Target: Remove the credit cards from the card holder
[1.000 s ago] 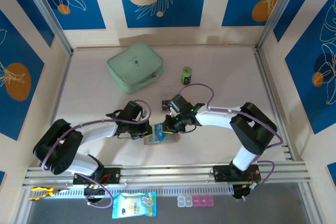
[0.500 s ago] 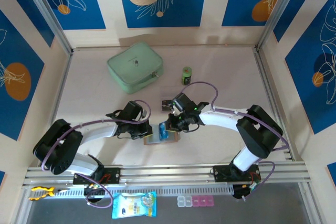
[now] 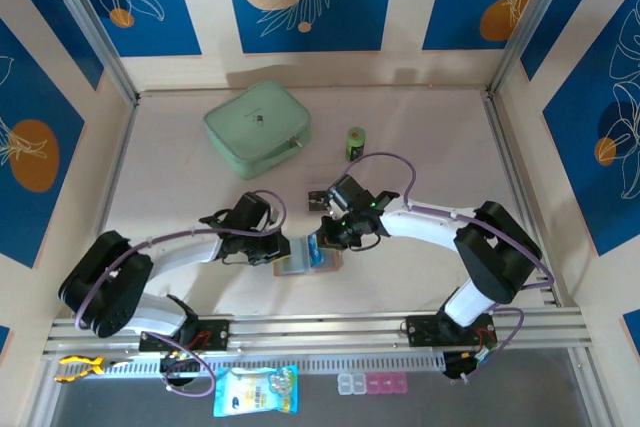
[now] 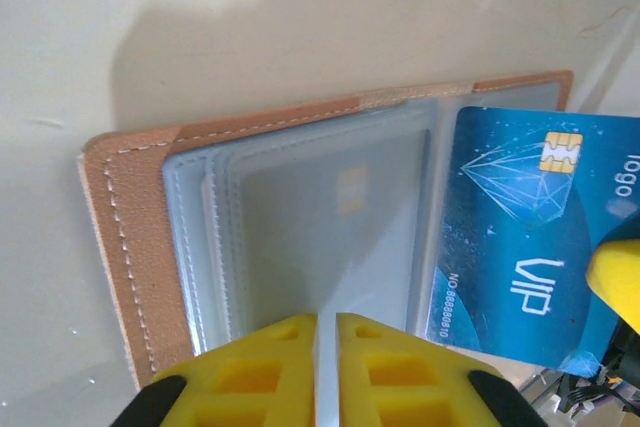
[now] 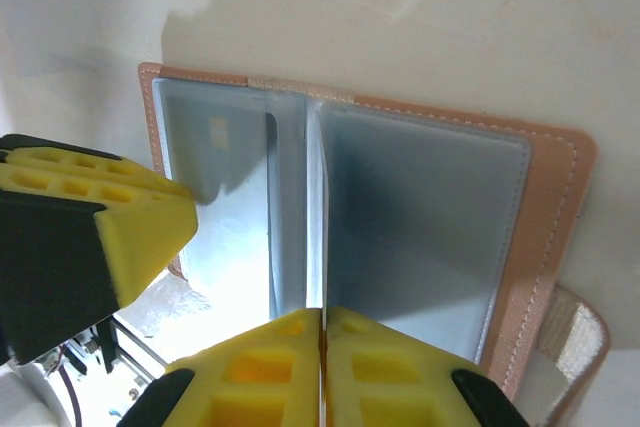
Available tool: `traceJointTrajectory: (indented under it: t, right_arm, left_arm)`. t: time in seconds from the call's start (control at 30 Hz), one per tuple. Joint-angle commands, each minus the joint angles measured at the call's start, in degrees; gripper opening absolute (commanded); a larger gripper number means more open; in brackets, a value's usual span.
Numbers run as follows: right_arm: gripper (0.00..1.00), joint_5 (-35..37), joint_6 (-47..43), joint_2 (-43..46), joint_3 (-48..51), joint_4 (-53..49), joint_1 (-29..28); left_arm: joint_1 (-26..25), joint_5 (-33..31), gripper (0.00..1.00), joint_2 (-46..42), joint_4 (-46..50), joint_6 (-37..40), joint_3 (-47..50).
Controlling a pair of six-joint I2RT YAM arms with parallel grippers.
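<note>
The tan card holder [image 3: 300, 268] lies open on the table between my two grippers, its grey pockets [image 4: 330, 217] facing up. My left gripper [image 3: 283, 250] pinches a clear pocket leaf, its fingertips [image 4: 326, 319] only a thin slit apart. My right gripper [image 3: 322, 240] is shut on a blue credit card [image 4: 520, 237], which stands partly out of the right-hand side of the card holder [image 5: 560, 207]. In the right wrist view that card shows edge-on [image 5: 318, 227] between my right gripper's [image 5: 323, 313] pads. Other cards are hidden behind the cloudy pockets.
A mint-green zip case [image 3: 257, 129] sits at the back left, and a small green cylinder [image 3: 355, 142] stands to its right. A small dark object [image 3: 318, 198] lies just behind the right gripper. A packet [image 3: 256, 390] and a pill box [image 3: 372, 383] lie beyond the front rail.
The right gripper has shifted slightly right and lifted the blue card more upright out of the holder. The left fingers have eased apart a touch.
</note>
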State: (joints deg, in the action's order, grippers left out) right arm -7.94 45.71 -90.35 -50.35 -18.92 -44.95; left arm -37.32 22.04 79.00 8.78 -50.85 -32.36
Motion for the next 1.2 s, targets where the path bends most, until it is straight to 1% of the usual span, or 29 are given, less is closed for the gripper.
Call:
traceJointTrajectory:
  t: [0.0,0.13,0.27,0.33,0.43,0.6,0.67,0.77,0.93,1.07,1.17]
  right_arm:
    - [0.09,0.5,-3.5,2.2,-2.2,-4.2,0.5]
    - [0.09,-2.2,-11.1,1.2,-5.4,-8.2,1.2]
    - [0.08,-2.4,-22.2,-0.2,-9.7,-14.5,1.3]
    - [0.07,-2.0,-27.8,-0.6,-11.4,-17.0,1.4]
    - [0.05,-0.3,-38.1,-0.4,-13.0,-19.6,1.4]
    - [0.0,4.7,-55.5,0.2,-16.8,-24.7,1.9]
    - [0.0,6.9,-63.0,0.2,-18.2,-26.6,2.1]
    - [0.0,9.5,-71.7,-0.5,-20.7,-29.7,2.6]
    - [0.0,10.6,-80.6,-3.0,-26.5,-36.5,5.4]
    - [0.0,10.5,-86.3,-4.5,-29.3,-38.5,7.2]
    - [0.0,9.8,-88.8,-6.5,-32.3,-39.7,8.7]
  left_arm:
    - [-0.3,-0.9,0.15,-2.4,2.4,0.6,-0.6]
    - [-0.1,-1.6,0.16,-4.3,3.6,0.9,-0.5]
    - [0.4,-1.8,0.17,-5.8,4.3,1.2,0.0]
    - [0.7,-1.9,0.18,-6.6,4.6,1.3,0.4]
    - [1.1,-2.1,0.19,-7.8,5.5,1.5,0.7]
    - [1.8,-2.5,0.19,-10.5,7.1,1.7,1.3]
    - [2.0,-2.8,0.19,-11.6,7.6,1.7,1.6]
    - [2.6,-3.0,0.19,-13.0,8.5,1.7,2.1]
    - [3.0,-3.5,0.2,-15.5,10.1,1.6,2.7]
    - [3.0,-3.9,0.2,-17.8,11.7,1.4,3.0]
    - [3.3,-4.2,0.21,-19.0,12.8,1.3,3.1]
